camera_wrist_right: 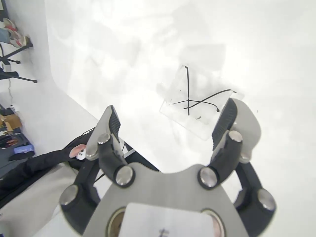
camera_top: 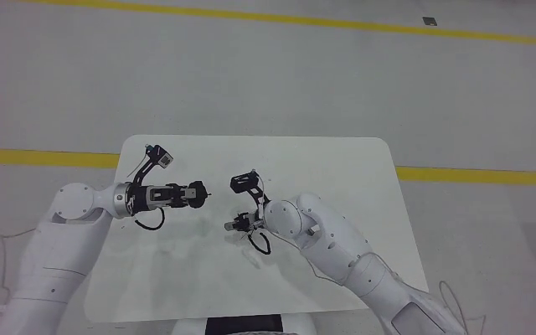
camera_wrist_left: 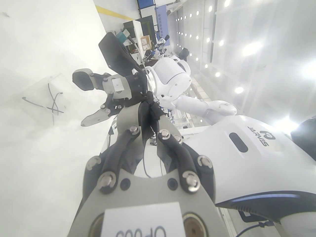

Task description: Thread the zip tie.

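The right gripper (camera_wrist_right: 170, 106) hangs wide open and empty just above the zip ties (camera_wrist_right: 188, 89), a few black strands lying crossed in a clear tray (camera_wrist_right: 184, 125) on the table (camera_wrist_right: 123, 38). I'd come down on a free end away from the crossing, so that only one tie lifts. The left gripper (camera_wrist_left: 148, 99) waits nearby with its fingers pressed together. I can't tell whether it pinches anything.

White table (camera_top: 335, 167); clear tray (camera_wrist_right: 187, 122) atop
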